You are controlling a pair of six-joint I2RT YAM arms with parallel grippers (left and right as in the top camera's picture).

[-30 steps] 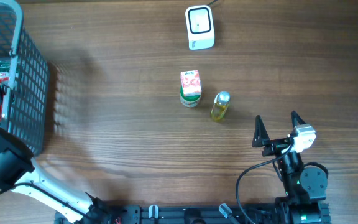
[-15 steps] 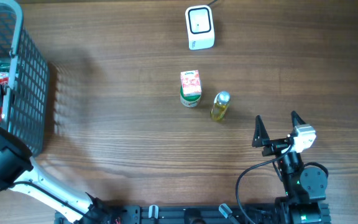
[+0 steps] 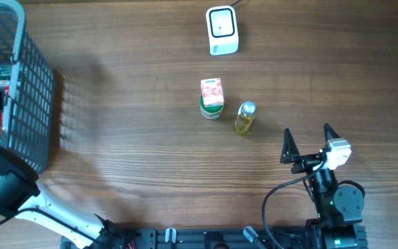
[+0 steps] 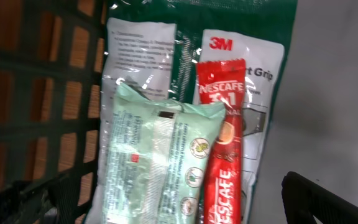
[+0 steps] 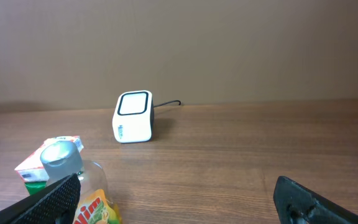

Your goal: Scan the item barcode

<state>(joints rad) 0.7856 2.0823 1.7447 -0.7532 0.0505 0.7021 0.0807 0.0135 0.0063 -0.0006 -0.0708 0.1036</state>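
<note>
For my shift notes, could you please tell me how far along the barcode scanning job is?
Possibly done: a carton and a bottle sit out near the scanner. In hand: the left jaws hang open and empty over packets in the basket. Left: grasp one, say the Nescafe sachet, and present it to the scanner.

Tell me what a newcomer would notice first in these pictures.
The dark mesh basket at the table's left edge, with a red coffee sachet and a pale green packet inside. Mid-table, a small carton and a yellow bottle sit close together, a white scanner beyond them.
</note>
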